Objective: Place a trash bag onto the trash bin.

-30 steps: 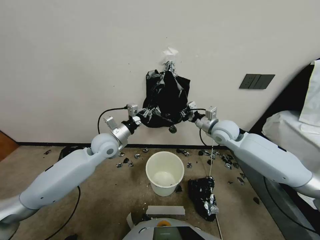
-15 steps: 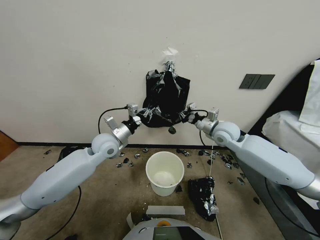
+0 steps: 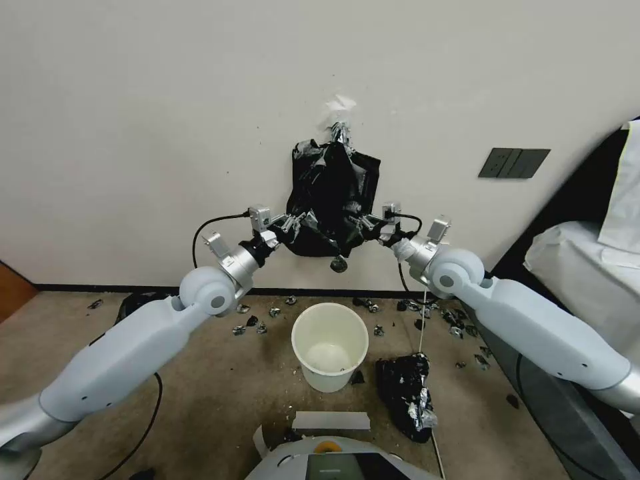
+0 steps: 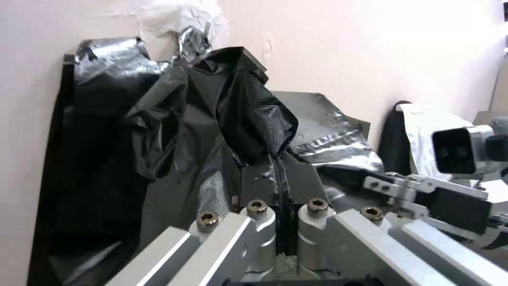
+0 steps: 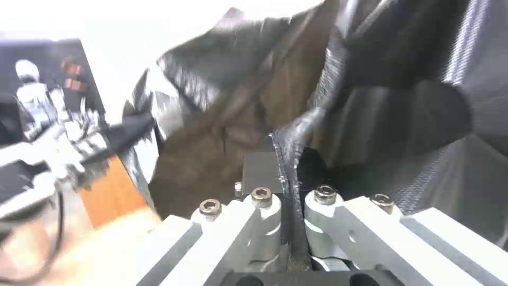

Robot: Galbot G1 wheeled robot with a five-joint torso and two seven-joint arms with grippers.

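Left claw (image 3: 298, 223) clenched on a fold of thin, glossy black plastic trash bag (image 3: 331, 200); in the left wrist view the two dark pads (image 4: 259, 182) press together with black film caught in the seam between them. Right claw (image 3: 365, 225) likewise clenched on the bag's opposite side, pads (image 5: 260, 167) pinching a pebbled black edge, film bulging just beyond. Both claws sit at the lower corners of the bag, left arm reaching in from the left, right arm from the right, wrists raised toward the wall. In the left wrist view the right claw (image 4: 370, 180) shows farther off, touching the same sheet. Bag hangs against the cream wall (image 3: 167, 100), crumpled, silver tape bits at its upper rim, top bunched at a small metal hook (image 3: 339, 130) under a scrap of white tape. A small dark lump dangles at its lowest point. Below, well apart from the bag, the round cream-white plastic trash bin (image 3: 329, 345) stands upright on the brown floor (image 3: 220, 393), mouth open, unlined. Just beside the bin on the right lies a black plastic heap flecked with silver scraps (image 3: 407, 395). Small black-and-silver scraps (image 3: 440, 313) litter the floor along the baseboard. Dark switch plate (image 3: 513, 163) on the wall to the right.
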